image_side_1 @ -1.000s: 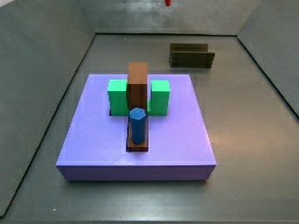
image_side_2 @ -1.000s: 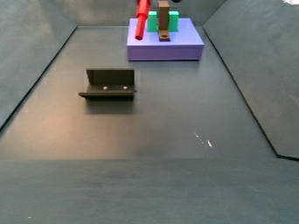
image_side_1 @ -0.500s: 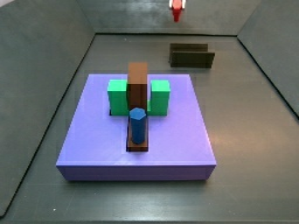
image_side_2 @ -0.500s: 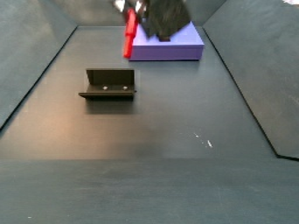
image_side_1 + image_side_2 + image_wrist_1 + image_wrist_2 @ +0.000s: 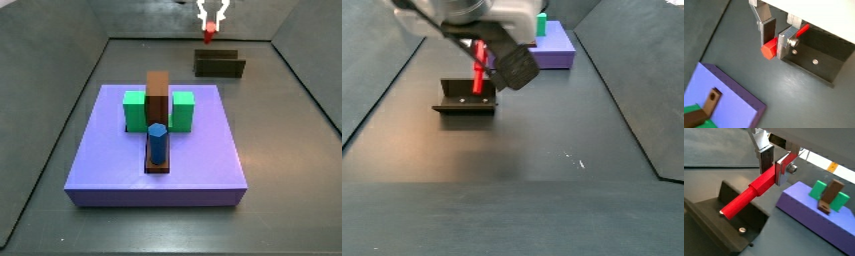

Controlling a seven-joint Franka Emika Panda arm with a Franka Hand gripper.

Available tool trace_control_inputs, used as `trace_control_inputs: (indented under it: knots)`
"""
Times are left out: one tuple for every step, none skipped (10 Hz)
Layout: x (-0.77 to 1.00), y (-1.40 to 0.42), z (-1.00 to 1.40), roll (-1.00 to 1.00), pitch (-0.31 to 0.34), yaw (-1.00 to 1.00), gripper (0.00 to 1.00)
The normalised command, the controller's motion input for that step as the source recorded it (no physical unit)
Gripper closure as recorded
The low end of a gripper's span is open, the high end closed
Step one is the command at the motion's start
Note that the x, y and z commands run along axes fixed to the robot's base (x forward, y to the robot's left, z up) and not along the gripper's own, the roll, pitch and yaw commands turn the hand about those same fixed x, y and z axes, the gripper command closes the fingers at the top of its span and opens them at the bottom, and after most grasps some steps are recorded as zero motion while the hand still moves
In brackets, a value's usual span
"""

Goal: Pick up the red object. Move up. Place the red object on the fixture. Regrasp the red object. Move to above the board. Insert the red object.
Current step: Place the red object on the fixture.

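Item, as I see it from my station: the gripper (image 5: pixel 775 163) hangs directly over the fixture (image 5: pixel 219 65), its two flat silver fingers (image 5: pixel 767 27) closed onto the red object (image 5: pixel 751 194), which I read as a slim bright-red peg clamped near one end between the dark pads. In both wrist views the peg runs out from between the plates, and its free end (image 5: pixel 729 209) reaches down to the dark bracket's wall; whether it touches the metal I cannot tell. In a side view the peg (image 5: pixel 478 64) stands steeply, tilted a little, just above the fixture (image 5: pixel 466 97), with the gripper body (image 5: pixel 492 38) looming large over it. In a side view from the far end, only the silver finger plates (image 5: pixel 211 16) and a short red stub (image 5: pixel 209 35) show above the bracket's back wall. Item: the board (image 5: pixel 158 165), a lavender-purple slab, lies well apart from the fixture on the dark floor; it bears two green blocks (image 5: pixel 136 110), a tall brown block (image 5: pixel 158 95) between them, and a blue hexagonal peg (image 5: pixel 158 142) upright in a brown holder near the front. In a wrist view the same board (image 5: pixel 811 223) shows beside the bracket, its green and brown blocks (image 5: pixel 833 193) upright.
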Motion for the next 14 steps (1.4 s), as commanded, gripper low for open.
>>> trace_control_inputs:
  knots:
    - [1.0, -0.15, -0.33, 0.18, 0.109, 0.08, 1.0]
    - [0.97, -0.16, -0.32, 0.16, 0.094, 0.06, 1.0]
    - [0.83, -0.18, -0.31, 0.01, 0.023, 0.0, 1.0]
    - [0.75, -0.14, -0.25, -0.01, 0.0, 0.0, 1.0]
    - [0.57, -0.06, -0.25, 0.0, 0.0, 0.0, 1.0]
    - [0.2, 0.0, -0.23, 0.02, 0.0, 0.09, 1.0]
    - [0.0, 0.16, -0.31, 0.0, 0.0, 0.11, 1.0]
    - [0.0, 0.13, -0.25, -0.17, -0.009, 0.11, 1.0]
    - [0.01, 0.09, -0.22, -0.3, -0.046, 0.12, 1.0]
    - [0.0, 0.0, -0.23, -0.21, -0.04, 0.13, 1.0]
    - [0.01, 0.0, -0.23, -0.17, -0.023, 0.12, 1.0]
    - [0.03, 0.0, -0.16, -0.26, -0.04, 0.09, 1.0]
    - [0.04, 0.0, -0.1, -0.33, -0.054, 0.07, 1.0]
    - [0.05, 0.0, -0.07, -0.32, -0.06, 0.05, 1.0]
